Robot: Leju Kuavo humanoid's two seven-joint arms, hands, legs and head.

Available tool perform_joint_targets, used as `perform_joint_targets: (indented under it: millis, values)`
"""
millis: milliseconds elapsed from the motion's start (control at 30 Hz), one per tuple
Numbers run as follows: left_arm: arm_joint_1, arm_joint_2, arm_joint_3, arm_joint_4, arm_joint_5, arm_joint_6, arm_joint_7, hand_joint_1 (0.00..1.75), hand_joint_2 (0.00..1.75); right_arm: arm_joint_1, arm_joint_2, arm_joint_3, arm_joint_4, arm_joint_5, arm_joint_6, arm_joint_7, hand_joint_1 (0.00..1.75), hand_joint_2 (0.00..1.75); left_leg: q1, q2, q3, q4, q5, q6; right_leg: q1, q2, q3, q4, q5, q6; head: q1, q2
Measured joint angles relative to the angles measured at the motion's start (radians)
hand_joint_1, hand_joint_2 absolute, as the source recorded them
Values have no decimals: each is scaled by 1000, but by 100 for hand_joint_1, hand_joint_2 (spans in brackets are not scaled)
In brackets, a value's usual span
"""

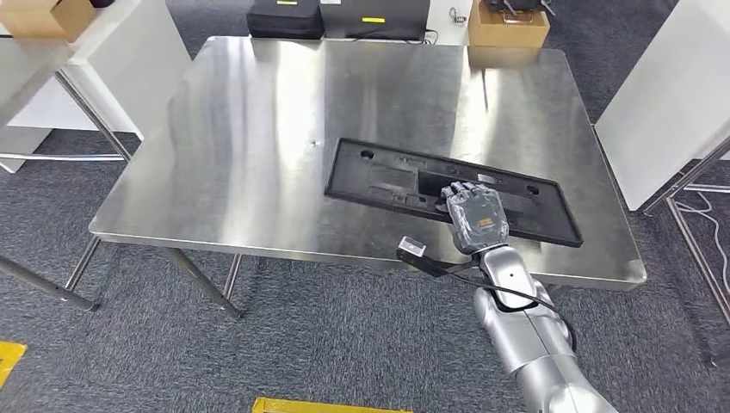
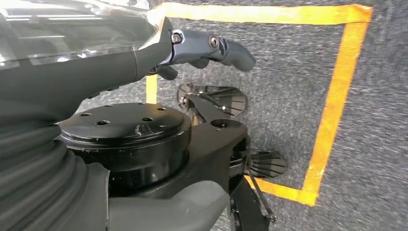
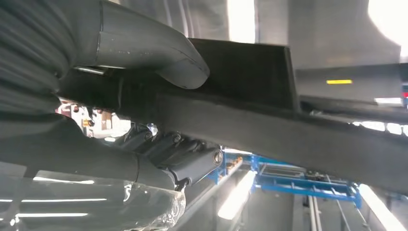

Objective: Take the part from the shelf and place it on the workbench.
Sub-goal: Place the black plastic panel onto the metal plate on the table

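We see the black part (image 1: 448, 191), a long flat panel, held above the steel workbench (image 1: 258, 146) toward its near right side. Our right hand (image 1: 476, 215) grips its near edge: in the right wrist view the thumb (image 3: 163, 53) lies on one face and the fingers (image 3: 178, 154) curl under the other. Our left hand (image 2: 211, 48) hangs over grey carpet marked with yellow tape (image 2: 337, 96), fingers loosely extended and holding nothing. A cardboard box (image 1: 508, 26) and black cases (image 1: 336, 17) sit beyond the far edge of the bench, well apart from the part.
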Motion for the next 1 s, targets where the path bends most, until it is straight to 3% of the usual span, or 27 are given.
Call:
perform_joint_targets:
  millis: [33, 67, 133, 167, 200, 233, 300, 367, 433, 533, 600, 667, 733, 767, 800, 867, 933, 1000]
  values:
    - [-1, 0, 0, 0, 0, 0, 0, 0, 175, -3, 0, -1, 0, 0, 0, 1, 175, 175, 2, 1, -17, 33, -13, -5, 0, 3, 4, 0, -6, -8, -1, 0]
    - [-2, 0, 0, 0, 0, 0, 0, 0, 175, -6, 1, -1, 1, 1, 0, 2, 175, 175, 4, 2, -53, 93, -33, -9, 0, 4, 10, 0, -11, -16, -3, 0]
    - [-2, 0, 0, 0, 0, 1, 0, 0, 175, -7, 1, -2, 5, 3, -1, 3, 175, 175, 4, 2, -165, 250, -73, -16, 4, 5, 20, 0, -22, -26, -4, 0]
    - [-1, 0, 0, 0, 0, 2, 0, 0, 175, -5, 2, -2, 8, 4, -1, 3, 175, 175, 4, 2, -219, 309, -77, -15, 6, 5, 25, 0, -27, -28, -4, 0]
    - [1, 0, 0, 0, 0, 3, 0, 0, 175, -2, 2, -2, 11, 6, -1, 3, 175, 175, 3, 2, -256, 332, -58, -12, 8, 6, 32, 0, -33, -28, -4, 0]
    - [3, 1, 0, 0, 0, 4, 1, 0, 175, 1, 2, -2, 14, 8, -1, 3, 175, 175, 1, 2, -275, 317, -18, -6, 9, 8, 41, -1, -38, -29, -4, 0]
    - [4, 1, 0, 0, 0, 6, 1, 0, 175, 2, 5, -2, 19, 11, -1, 3, 175, 175, -8, 2, -260, 194, 92, 18, 10, 10, 57, -2, -48, -27, -5, 0]
    - [3, 2, 1, 0, 0, 8, 1, 0, 175, 1, 8, -2, 23, 13, -1, 3, 175, 175, -22, 5, -230, 91, 150, 43, 12, 11, 68, -8, -55, -20, -3, 0]
    - [3, 2, 1, 0, 0, 10, 1, 0, 175, 1, 11, -2, 25, 15, -1, 2, 175, 175, -30, 5, -216, 57, 151, 55, 13, 11, 79, -8, -48, -3, -4, 0]
    - [3, -1, 2, 0, 0, 14, 2, 0, 175, -4, 13, -2, 26, 16, -1, -1, 175, 175, -28, 2, -174, 25, 158, 66, 15, 8, 76, 18, -53, 19, -4, 0]
    - [3, -2, 2, 0, 0, 18, 2, 0, 175, -10, 13, -3, 28, 16, -1, -1, 175, 175, -26, 1, -157, 17, 161, 69, 15, 7, 45, 82, -86, 16, -2, 0]
    - [2, -4, 2, 0, 0, 19, 3, 0, 175, -13, 13, -2, 31, 16, -1, -2, 175, 175, -26, 0, -152, 17, 156, 69, 14, 7, -11, 183, -124, 11, -1, 0]
    - [3, -5, 2, 0, 0, 21, 4, 0, 175, -11, 13, -2, 35, 16, -1, -3, 175, 175, -26, -4, -144, 17, 148, 67, 14, 7, -59, 247, -139, 17, -1, 0]
    - [3, -5, 2, 0, 0, 21, 4, 0, 175, -10, 13, -2, 38, 16, -1, -3, 175, 175, -26, -6, -137, 18, 143, 65, 15, 7, -62, 234, -125, 24, 0, 0]
    - [4, -6, 2, 0, 1, 21, 4, 0, 175, -10, 13, -3, 39, 16, -1, -3, 175, 175, -26, -8, -129, 18, 137, 63, 14, 6, -46, 182, -95, 32, 1, 0]
    - [4, -6, 2, 0, 1, 22, 5, 0, 175, -12, 12, -3, 41, 16, -1, -3, 175, 175, -27, -10, -112, 19, 122, 55, 16, 2, 7, 39, -26, 39, 2, 0]
    - [3, -6, 2, 0, 2, 22, 5, 0, 175, -16, 12, -2, 44, 16, -1, -4, 175, 175, -29, -8, -106, 21, 109, 43, 23, -2, 38, -36, -5, 19, 1, 0]
    - [2, -6, 2, 0, 2, 22, 5, 0, 175, -17, 13, -2, 45, 17, -2, -4, 175, 175, -30, -6, -107, 28, 102, 34, 23, -2, 46, -38, -10, -5, 0, 0]
